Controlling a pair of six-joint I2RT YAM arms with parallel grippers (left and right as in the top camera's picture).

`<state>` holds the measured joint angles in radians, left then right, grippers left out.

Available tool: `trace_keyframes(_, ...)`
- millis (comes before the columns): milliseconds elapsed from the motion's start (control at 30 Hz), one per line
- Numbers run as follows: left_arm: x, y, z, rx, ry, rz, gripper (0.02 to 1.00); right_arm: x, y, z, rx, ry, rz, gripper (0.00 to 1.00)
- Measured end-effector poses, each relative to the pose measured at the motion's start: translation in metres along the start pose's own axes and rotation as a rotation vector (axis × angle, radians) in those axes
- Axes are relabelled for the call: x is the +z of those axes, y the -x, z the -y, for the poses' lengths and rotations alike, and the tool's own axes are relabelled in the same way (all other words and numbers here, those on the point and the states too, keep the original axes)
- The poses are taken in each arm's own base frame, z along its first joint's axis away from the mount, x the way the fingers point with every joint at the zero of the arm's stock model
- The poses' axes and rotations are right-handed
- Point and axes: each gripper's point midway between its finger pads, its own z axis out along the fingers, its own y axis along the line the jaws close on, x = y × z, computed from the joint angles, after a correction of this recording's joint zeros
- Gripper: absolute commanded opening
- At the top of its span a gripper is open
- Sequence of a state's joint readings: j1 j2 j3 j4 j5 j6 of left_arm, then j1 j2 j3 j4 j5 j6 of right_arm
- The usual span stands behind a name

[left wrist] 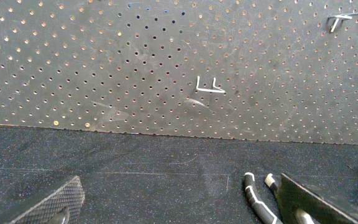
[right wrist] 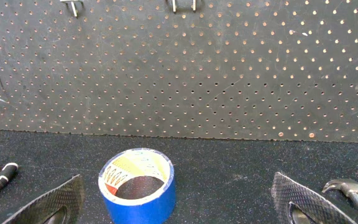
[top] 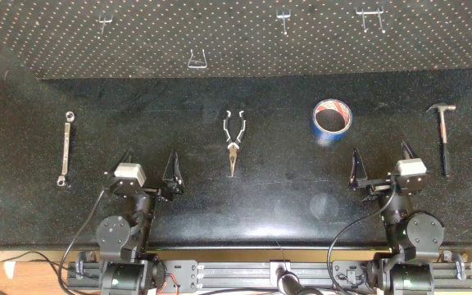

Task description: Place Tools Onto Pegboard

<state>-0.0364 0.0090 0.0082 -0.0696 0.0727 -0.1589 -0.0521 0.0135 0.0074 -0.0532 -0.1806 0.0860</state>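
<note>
four loose items are lying on the one black table (top: 285, 192): one wrench (top: 65, 148), one pair of pliers (top: 233, 141), one roll of blue tape (top: 332, 120) and one hammer (top: 442, 138). one pegboard (top: 220, 37) is standing behind them, and it is carrying four metal hooks (top: 197, 59). two arms (top: 121, 229) are standing at the near edge, each bearing one gripper, so two in all: the left gripper (top: 149, 160) and the right gripper (top: 381, 156).

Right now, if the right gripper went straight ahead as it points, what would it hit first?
Either the tape roll or the pegboard: the blue tape roll lies ahead of the right gripper's open fingers, off-centre. Height is unclear; if the gripper clears the roll, it's the pegboard.
</note>
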Motion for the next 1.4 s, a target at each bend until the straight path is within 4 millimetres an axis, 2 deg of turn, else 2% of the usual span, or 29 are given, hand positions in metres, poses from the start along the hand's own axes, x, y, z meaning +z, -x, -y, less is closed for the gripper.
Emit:
trace_keyframes(233,-0.001,0.002,-0.015,0.057,0.090,0.009,0.996,0.000,-0.001,0.000,-0.032,0.000,-0.002,0.982)
trace_keyframes(1100,-0.001,0.002,-0.016,0.057,0.094,0.010,0.996,0.000,-0.001,0.000,-0.038,0.000,-0.002,0.982)
trace_keyframes(1200,-0.002,0.002,-0.016,0.197,0.097,-0.008,0.993,0.000,-0.001,0.000,-0.038,0.000,-0.002,0.985)
trace_keyframes(1233,-0.007,0.001,-0.018,0.236,0.108,-0.073,0.993,0.000,-0.001,0.000,-0.038,0.000,-0.002,0.985)
trace_keyframes(1267,-0.015,0.003,-0.018,0.258,0.119,-0.148,0.991,0.000,-0.001,0.000,-0.038,-0.001,-0.004,0.982)
trace_keyframes(1333,-0.038,0.027,-0.016,0.294,0.136,-0.302,0.993,0.000,-0.002,0.001,-0.038,-0.007,-0.009,0.982)
trace_keyframes(1367,-0.043,0.042,-0.016,0.314,0.150,-0.342,0.993,0.000,-0.001,0.002,-0.038,-0.008,-0.006,0.982)
trace_keyframes(1400,-0.049,0.070,-0.018,0.342,0.182,-0.415,0.993,0.000,-0.002,0.002,-0.037,-0.011,-0.010,0.982)
